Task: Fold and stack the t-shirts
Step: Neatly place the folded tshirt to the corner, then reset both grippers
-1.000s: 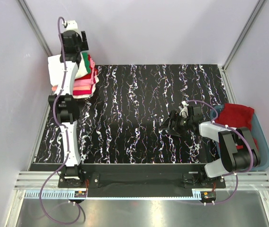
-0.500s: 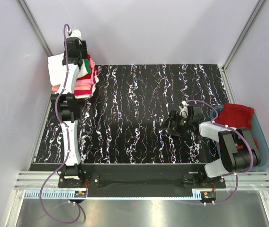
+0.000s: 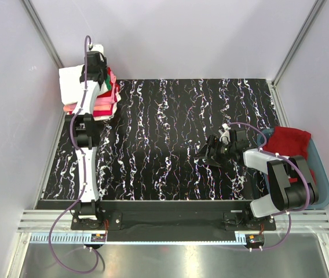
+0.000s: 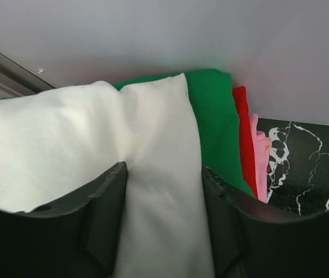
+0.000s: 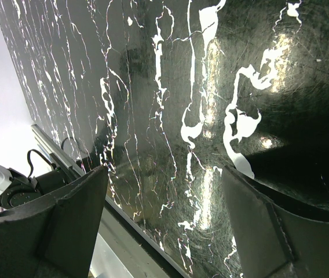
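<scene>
A stack of folded t-shirts (image 3: 103, 98) lies at the table's far left corner, with a white one (image 3: 70, 84) on top and green, red and pink layers under it. My left gripper (image 3: 95, 74) hangs over this stack. In the left wrist view its jaws (image 4: 164, 191) stand apart, with the white t-shirt (image 4: 153, 145) lying between and under them; green (image 4: 216, 127), red (image 4: 245, 145) and pink (image 4: 261, 162) edges show to the right. My right gripper (image 3: 202, 156) rests open and empty on the table, with only bare table between its jaws (image 5: 164, 174). A red t-shirt (image 3: 289, 142) lies crumpled in the blue tub.
The blue tub (image 3: 325, 176) stands at the table's right edge beside the right arm. The black marbled table (image 3: 170, 116) is walled by pale panels at the back and sides. The stack sits against the left wall's metal post.
My left gripper has come down from higher up onto the top of the stack. The right arm has not moved.
</scene>
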Controlling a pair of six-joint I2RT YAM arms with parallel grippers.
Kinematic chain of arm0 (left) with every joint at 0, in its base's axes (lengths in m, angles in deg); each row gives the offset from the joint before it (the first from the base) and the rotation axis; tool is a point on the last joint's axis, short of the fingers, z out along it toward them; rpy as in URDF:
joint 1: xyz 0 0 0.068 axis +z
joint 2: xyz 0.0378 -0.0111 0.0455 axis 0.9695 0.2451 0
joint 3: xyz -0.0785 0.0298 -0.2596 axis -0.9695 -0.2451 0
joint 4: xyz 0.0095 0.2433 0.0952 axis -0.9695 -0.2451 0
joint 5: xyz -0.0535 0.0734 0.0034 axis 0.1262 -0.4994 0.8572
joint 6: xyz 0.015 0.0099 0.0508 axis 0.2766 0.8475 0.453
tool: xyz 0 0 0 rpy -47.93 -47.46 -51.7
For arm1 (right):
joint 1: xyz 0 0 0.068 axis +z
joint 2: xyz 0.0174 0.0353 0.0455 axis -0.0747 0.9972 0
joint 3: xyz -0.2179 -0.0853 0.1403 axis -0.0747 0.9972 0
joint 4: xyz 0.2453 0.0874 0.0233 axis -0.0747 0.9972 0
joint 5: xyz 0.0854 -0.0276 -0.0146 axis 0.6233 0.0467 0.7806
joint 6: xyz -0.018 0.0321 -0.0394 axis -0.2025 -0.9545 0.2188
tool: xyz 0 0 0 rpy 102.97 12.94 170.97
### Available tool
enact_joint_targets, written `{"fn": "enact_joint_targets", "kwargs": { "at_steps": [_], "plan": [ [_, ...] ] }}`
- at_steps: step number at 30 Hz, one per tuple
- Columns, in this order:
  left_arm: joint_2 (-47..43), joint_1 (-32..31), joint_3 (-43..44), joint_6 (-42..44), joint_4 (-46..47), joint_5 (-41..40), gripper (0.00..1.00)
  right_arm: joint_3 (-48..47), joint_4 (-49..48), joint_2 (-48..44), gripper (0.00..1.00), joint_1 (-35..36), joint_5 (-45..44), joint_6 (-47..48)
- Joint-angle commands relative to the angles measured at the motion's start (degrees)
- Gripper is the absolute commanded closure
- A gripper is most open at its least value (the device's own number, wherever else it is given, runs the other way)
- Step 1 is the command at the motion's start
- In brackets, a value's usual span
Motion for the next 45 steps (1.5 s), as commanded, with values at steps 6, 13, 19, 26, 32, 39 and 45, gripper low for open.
{"fn": "enact_joint_targets", "kwargs": {
  "at_steps": [6,13,19,26,32,39,45],
  "plan": [
    [-1.2,0.0,1.7,0.8,2.0,-2.1,0.74,-1.3,-1.8,0.0,0.14,0.0,0.9,-0.1],
    [-5.7,-0.9,1.7,1.5,3.8,-0.8,0.93,-1.3,-1.8,0.0,0.14,0.0,1.0,-0.1],
    [-7.8,-2.1,1.6,1.8,4.5,0.8,0.94,-1.3,-1.8,0.0,0.14,-0.1,1.0,-0.2],
    [-8.7,-3.5,0.6,2.1,4.7,1.7,0.93,-1.2,-1.8,0.0,0.14,0.0,1.0,-0.1],
    [-9.6,-4.5,-0.7,2.5,5.4,3.2,0.74,-1.2,-1.9,0.1,0.13,0.0,1.1,-0.2],
    [-10.0,-5.0,-1.3,3.1,5.6,4.9,0.33,-1.2,-1.9,0.1,0.13,0.0,1.0,-0.2],
    [-14.9,-4.4,-2.6,-1.6,5.7,6.4,0.23,-1.2,-1.9,0.1,0.13,0.0,1.0,-0.1]
  ]
}}
